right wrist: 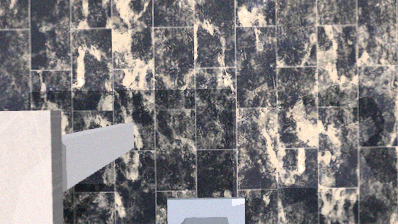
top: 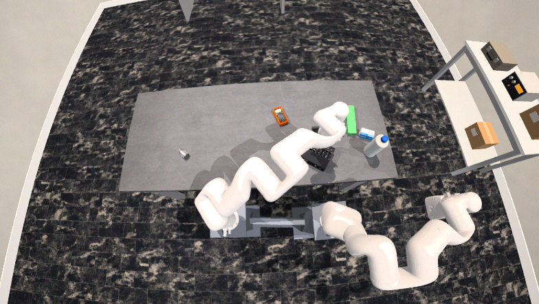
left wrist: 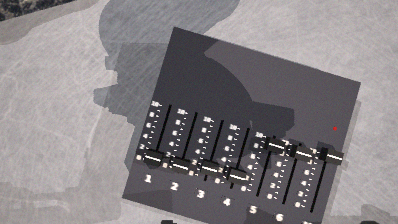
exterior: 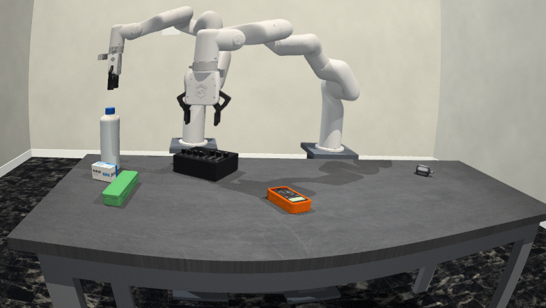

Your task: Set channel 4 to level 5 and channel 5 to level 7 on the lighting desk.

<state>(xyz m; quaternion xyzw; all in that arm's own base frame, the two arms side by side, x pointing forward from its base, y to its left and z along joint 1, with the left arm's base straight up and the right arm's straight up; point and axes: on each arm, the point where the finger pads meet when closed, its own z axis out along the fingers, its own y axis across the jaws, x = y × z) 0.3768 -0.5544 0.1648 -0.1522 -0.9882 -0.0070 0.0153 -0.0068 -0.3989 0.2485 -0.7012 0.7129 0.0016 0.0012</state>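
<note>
The black lighting desk [top: 317, 163] [exterior: 198, 170] [left wrist: 305, 92] stands on the table and looks turned in the left wrist view. There the channel 4 fader [left wrist: 238, 176] sits low, at about level 2. The channel 5 fader [left wrist: 276, 145] sits high, at about level 9. Faders 1, 2 and 3 are low; fader 6 and the master are high. My left gripper [exterior: 201, 118] is open and empty above the desk, not touching it. My right gripper [exterior: 112, 83] is open and empty, well away from the desk; its fingers are seen edge-on in the exterior view.
A green case [top: 350, 120] [exterior: 120, 188], a small white-blue box [top: 366, 133] [exterior: 104, 171] and a white bottle [top: 373, 147] [exterior: 109, 138] stand near the desk. An orange multimeter [top: 280, 116] [exterior: 289, 200] lies farther off. A small grey object [top: 183, 154] [exterior: 423, 170] lies at the table's other end.
</note>
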